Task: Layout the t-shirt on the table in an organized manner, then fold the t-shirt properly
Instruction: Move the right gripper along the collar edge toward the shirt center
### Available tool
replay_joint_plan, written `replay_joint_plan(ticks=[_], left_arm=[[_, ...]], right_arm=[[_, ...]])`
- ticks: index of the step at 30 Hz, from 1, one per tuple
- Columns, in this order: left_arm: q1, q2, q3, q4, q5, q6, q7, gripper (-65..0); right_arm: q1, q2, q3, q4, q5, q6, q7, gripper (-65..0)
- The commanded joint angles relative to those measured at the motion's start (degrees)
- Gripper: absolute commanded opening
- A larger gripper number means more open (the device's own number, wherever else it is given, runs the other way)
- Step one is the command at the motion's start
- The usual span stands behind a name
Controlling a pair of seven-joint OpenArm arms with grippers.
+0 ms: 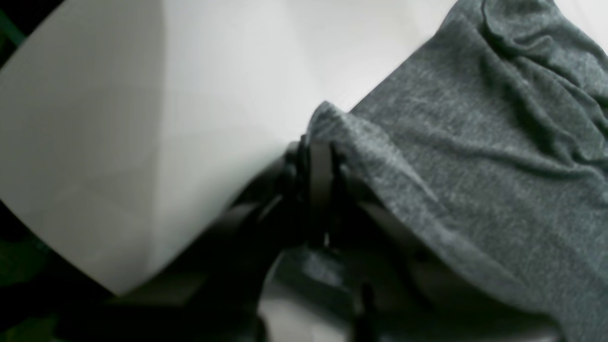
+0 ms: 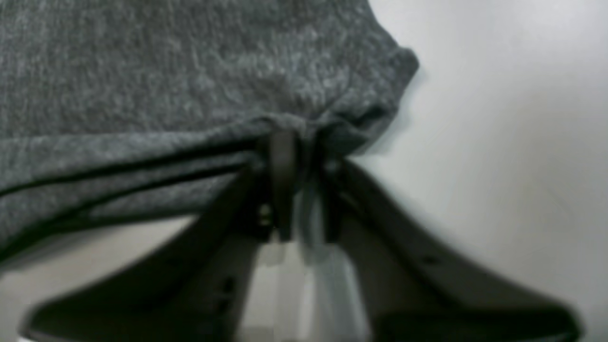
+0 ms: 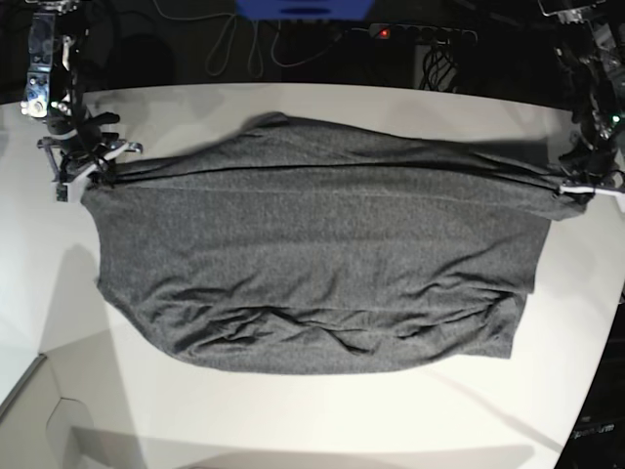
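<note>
On my left gripper (image 1: pixel 319 156) I am seeing the jaws pressed together on a corner of the t-shirt (image 1: pixel 475 166), with the grey knit bunching over the tips and draping away from them. On my right gripper (image 2: pixel 294 156) the wrist view is blurring, but the jaws are standing close with a pinch of the shirt's edge gathered between them, so I am reading that as a grip on the fabric too.

Moving outward, the base view is showing the right gripper (image 3: pixel 93 168) at the left side of the shirt and the left gripper (image 3: pixel 584 186) at the right side, both holding the same fold line. That line is running taut and nearly straight between the two grippers, with a dark crease along it.

Beyond the fold, the t-shirt (image 3: pixel 312 274) is lying spread across the middle of the tabletop (image 3: pixel 293 420), its lower part resting flat with soft wrinkles near the bottom hem. A narrower band of fabric is showing above the fold line. Bare white tabletop is surrounding the shirt on every side, and dark cables (image 3: pixel 244 44) are hanging behind the far edge.
</note>
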Motion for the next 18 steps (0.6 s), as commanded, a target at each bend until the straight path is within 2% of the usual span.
replay_joint_plan(ticks=[1, 3, 5, 12, 18], left_arm=[[-0.4, -1.1, -0.5, 0.8, 0.3, 0.0, -1.5, -64.8], [-0.4, -1.0, -0.3, 0.8, 0.3, 0.0, -1.4, -64.8], [-0.5, -0.1, -0.4, 0.8, 0.3, 0.0, -1.5, -64.8], [-0.5, 0.6, -0.4, 0.8, 0.3, 0.0, -1.3, -64.8], [-0.4, 1.4, -0.4, 0.8, 0.3, 0.0, -1.3, -64.8]], right_arm=[[-0.1, 1.2, 0.7, 0.9, -0.3, -0.3, 0.8, -49.8], [-0.2, 1.2, 0.7, 1.4, -0.2, -0.3, 0.8, -44.0], [-0.5, 1.2, 0.8, 3.4, -0.2, -0.3, 0.8, -41.0], [-3.4, 0.9, 0.1, 13.0, -0.3, -0.3, 0.6, -39.8], [-4.0, 3.7, -8.8, 17.4, -2.0, -0.3, 0.5, -39.7]])
